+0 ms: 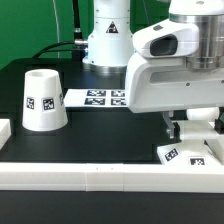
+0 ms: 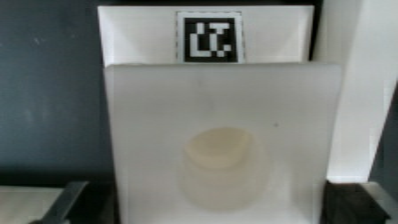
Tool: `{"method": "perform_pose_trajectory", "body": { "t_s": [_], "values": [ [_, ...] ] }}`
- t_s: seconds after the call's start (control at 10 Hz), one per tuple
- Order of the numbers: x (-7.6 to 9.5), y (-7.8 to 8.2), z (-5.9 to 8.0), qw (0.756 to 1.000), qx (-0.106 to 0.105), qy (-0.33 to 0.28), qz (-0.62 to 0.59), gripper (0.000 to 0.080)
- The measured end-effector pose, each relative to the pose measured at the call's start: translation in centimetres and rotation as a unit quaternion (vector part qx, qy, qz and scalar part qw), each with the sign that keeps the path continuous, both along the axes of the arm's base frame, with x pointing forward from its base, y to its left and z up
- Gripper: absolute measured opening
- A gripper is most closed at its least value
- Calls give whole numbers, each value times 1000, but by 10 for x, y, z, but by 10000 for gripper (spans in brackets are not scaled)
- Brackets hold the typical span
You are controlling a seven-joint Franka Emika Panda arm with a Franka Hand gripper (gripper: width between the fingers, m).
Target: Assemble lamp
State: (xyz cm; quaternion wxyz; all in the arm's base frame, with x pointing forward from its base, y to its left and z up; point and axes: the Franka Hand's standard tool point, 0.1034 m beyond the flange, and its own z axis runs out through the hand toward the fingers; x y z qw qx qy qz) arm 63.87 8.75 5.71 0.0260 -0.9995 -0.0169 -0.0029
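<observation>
Black tabletop [image 1: 100,140] bears shade [image 1: 44,98] upright, narrow end up; spread of jaws unclear.

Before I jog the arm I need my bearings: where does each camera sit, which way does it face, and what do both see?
Exterior view: off the arm, at the table's near side, slightly raised, facing across the table toward the green backdrop; shows the shade, marker board, arm's pedestal and the gripper over the lamp base on the exterior view's right.
Wrist view: on the wrist, looking down at the lamp base, its tag and socket; the gripper fingers show at the bottom left and right.
Shared: the lamp base and the gripper.
</observation>
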Motion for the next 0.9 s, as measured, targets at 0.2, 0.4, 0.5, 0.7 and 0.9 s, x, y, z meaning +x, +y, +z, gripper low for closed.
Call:
{"method": "perform_pose_trajectory", "body": {
  "t_s": [0.2, 0.4, 0.5, 0.7, 0.9],
  "values": [
    [1, 0, 0, 1000, -1, 0, 1, 535],
    [1, 0, 0, 1000, 0, 0, 2, 635],
    [1, 0, 0, 1000, 0, 0, 2, 635],
    [-17, -2, 6, 1000, -1, 1, 8, 696],
    [-46, 0, 13, 1000, -3, 11, 7, 698]
  ]
}}
